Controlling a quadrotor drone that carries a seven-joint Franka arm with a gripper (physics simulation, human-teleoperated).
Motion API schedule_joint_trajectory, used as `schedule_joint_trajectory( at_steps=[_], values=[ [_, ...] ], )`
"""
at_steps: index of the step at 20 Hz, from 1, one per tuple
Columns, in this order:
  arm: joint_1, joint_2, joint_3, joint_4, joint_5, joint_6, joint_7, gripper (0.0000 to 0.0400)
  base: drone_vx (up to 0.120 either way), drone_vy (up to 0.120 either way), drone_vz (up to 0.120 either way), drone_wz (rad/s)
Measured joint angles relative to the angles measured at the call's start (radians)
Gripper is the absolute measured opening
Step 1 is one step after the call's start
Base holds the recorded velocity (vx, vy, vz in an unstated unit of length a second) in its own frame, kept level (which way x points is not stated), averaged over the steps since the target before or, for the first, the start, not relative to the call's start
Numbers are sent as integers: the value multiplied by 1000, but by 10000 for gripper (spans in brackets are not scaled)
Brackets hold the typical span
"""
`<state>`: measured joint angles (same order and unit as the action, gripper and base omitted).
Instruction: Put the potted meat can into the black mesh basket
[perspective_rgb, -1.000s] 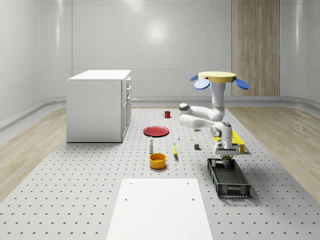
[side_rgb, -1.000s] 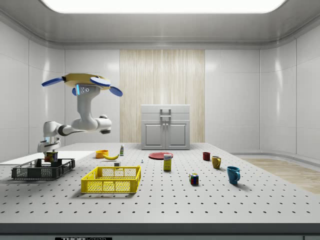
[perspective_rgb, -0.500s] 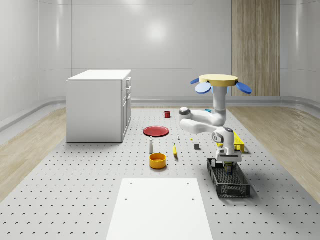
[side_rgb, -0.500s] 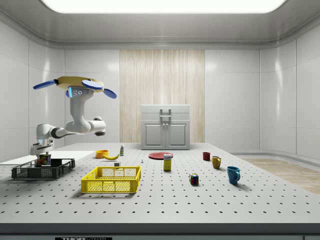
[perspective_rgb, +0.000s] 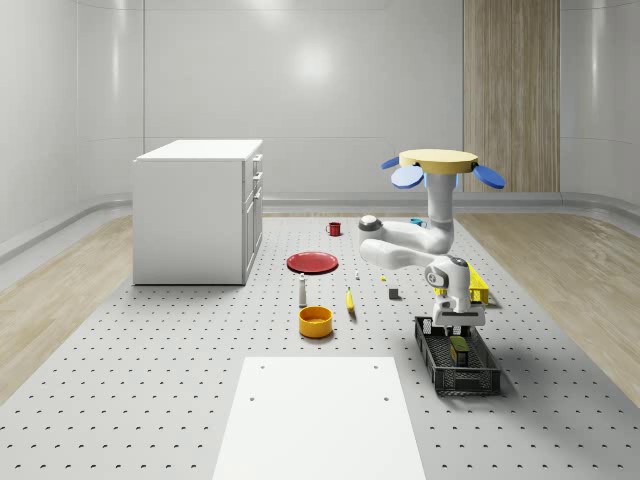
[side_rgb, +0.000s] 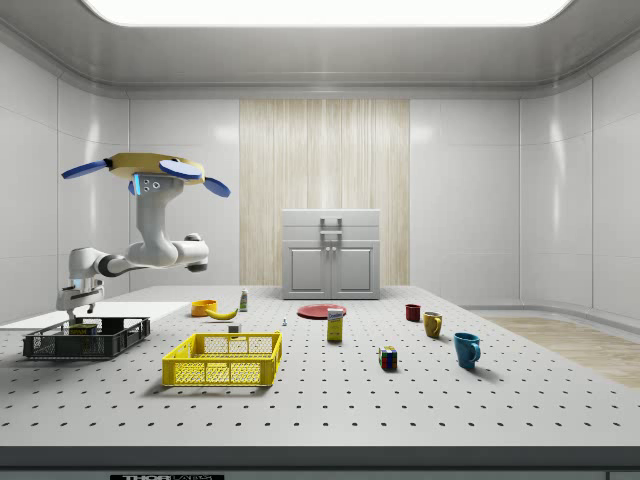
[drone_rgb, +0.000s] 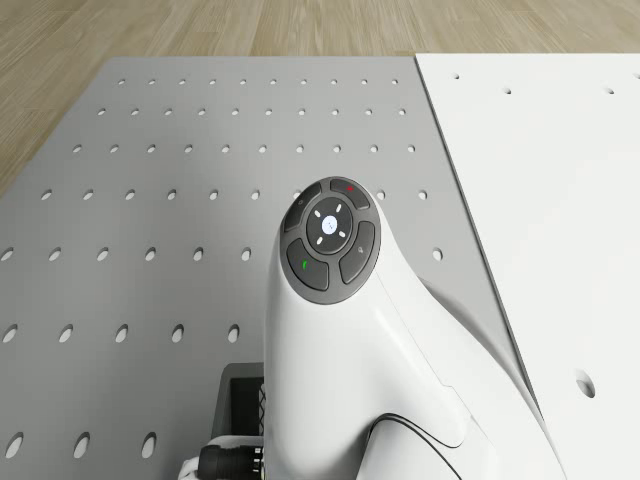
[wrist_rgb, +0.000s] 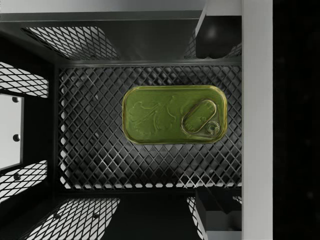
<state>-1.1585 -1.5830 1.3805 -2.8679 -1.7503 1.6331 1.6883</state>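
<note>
The potted meat can (wrist_rgb: 174, 114), green-gold lid and pull tab facing up, lies flat on the mesh floor of the black mesh basket (wrist_rgb: 85, 150). My gripper (wrist_rgb: 214, 122) hangs open straight above it, one finger (wrist_rgb: 216, 35) on each side of the can and neither touching it. In the whole-scene view the gripper (perspective_rgb: 458, 325) sits just over the basket (perspective_rgb: 480, 378) with the can (perspective_rgb: 458, 347) inside. In the side view the can (side_rgb: 83, 328) shows above the rim of the basket (side_rgb: 110, 342), under the gripper (side_rgb: 77, 308). The drone (perspective_rgb: 440, 162) hovers behind the basket.
A yellow basket (side_rgb: 223, 358) stands beside the black one. An orange bowl (perspective_rgb: 315, 320), a banana (perspective_rgb: 350, 300), a red plate (perspective_rgb: 312, 262) and a white cabinet (perspective_rgb: 200, 210) lie to the whole-scene view's left. A white panel (perspective_rgb: 320, 415) covers the front.
The gripper has opened and let go of the can, which now rests lower on the basket floor. Drone and arm moved slightly farther along the basket.
</note>
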Motion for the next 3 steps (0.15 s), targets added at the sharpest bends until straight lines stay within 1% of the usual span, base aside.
schedule_joint_trajectory(
  at_steps=[3],
  values=[
    [0, 0, 0, 0, 0, 0, -5, 390, 0, 0, 0, 0]
  ],
)
